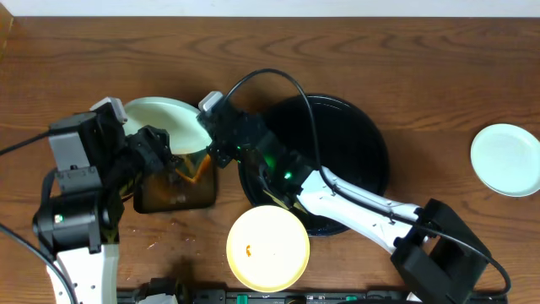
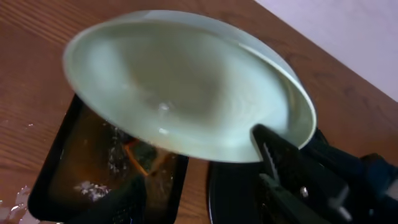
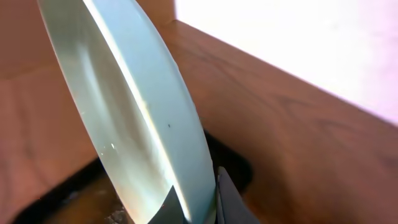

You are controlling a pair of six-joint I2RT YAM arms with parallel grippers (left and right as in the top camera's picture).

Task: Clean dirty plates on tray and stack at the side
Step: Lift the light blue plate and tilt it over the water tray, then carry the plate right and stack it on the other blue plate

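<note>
Brown wooden table (image 1: 422, 84) all round. The right gripper (image 3: 206, 204) is clamped on the rim of a mint plate (image 3: 124, 93), which stands steeply tilted above it, over the small rectangular tray (image 1: 169, 201). Just below the plate's face the left gripper (image 1: 180, 167) is open and empty.

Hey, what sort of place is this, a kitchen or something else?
Probably a robot test bench, not a kitchen: two robot arms work at a wooden table, with plain plates, a round black tray and a rectangular tray.

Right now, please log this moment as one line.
right gripper: shut on pale mint round plate, tilted | below: small rectangular black tray | pale yellow plate: orange smear
</note>
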